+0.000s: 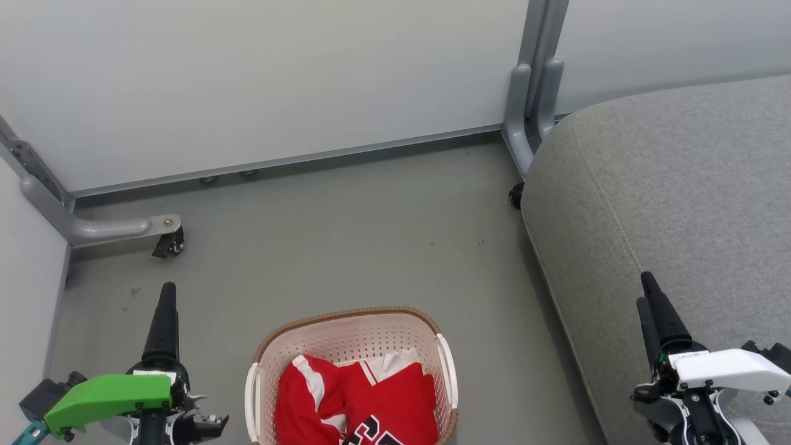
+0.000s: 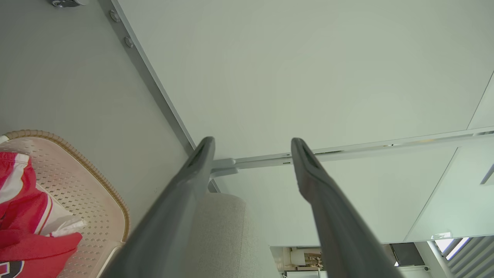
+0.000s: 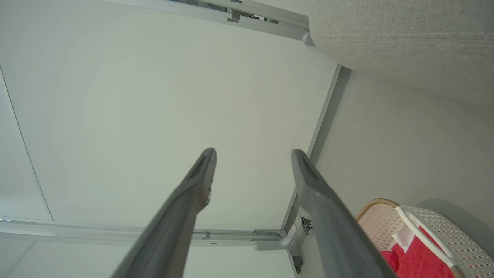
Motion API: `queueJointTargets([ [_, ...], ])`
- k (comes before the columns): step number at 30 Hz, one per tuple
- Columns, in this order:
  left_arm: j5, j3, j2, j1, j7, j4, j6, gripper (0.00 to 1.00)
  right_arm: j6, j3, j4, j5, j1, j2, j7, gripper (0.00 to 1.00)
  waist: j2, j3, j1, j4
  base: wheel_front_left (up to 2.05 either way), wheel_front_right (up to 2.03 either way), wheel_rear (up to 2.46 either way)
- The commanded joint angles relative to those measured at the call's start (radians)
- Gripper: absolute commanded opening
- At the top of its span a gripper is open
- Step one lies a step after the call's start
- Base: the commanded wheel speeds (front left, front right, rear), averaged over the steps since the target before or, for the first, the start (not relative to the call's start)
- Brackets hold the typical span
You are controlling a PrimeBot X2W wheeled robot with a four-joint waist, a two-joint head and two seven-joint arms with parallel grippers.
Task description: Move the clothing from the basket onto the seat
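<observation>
The cream perforated basket point(image 1: 352, 337) with a brown rim stands on the floor at the bottom middle of the head view. Red clothing point(image 1: 355, 402) with white stripes and black lettering lies bunched inside it. The grey fabric seat point(image 1: 673, 204) fills the right side. My left gripper point(image 1: 167, 303) hovers left of the basket and my right gripper point(image 1: 647, 290) hangs over the seat's front edge. In the wrist views the left gripper point(image 2: 252, 144) and the right gripper point(image 3: 252, 156) stand open with nothing between the fingers. The basket point(image 2: 88, 181) and clothing point(image 2: 27, 216) show at the left wrist view's lower left.
Pale partition walls point(image 1: 266, 80) close off the back and left. Their grey feet carry castors point(image 1: 170, 244) at the left and beside the seat's far corner point(image 1: 516, 194). Grey floor point(image 1: 346, 247) stretches between basket and wall.
</observation>
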Motion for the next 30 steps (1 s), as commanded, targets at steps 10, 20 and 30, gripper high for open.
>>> queueJointTargets([
  [10, 0.222, -0.012, 0.007, -0.032, -0.048, -0.052, 0.007, 1.00, 0.001, -0.027, -0.062, -0.230, -0.003, 0.013, -0.024, 1.00, 0.0017, 0.005, 0.0000, 0.002, 0.00, 0.00, 0.00],
  [20, 0.428, -0.049, 0.008, -0.035, -0.085, -0.076, 0.034, 1.00, 0.001, -0.035, -0.102, -0.422, 0.001, 0.030, -0.040, 1.00, 0.0022, 0.008, 0.0000, 0.004, 0.00, 0.00, 0.00],
  [30, 0.617, -0.078, 0.009, -0.039, -0.118, -0.074, 0.060, 1.00, 0.001, -0.045, -0.120, -0.595, 0.007, 0.045, -0.055, 1.00, 0.0028, 0.012, 0.0000, 0.007, 0.00, 0.00, 0.00],
])
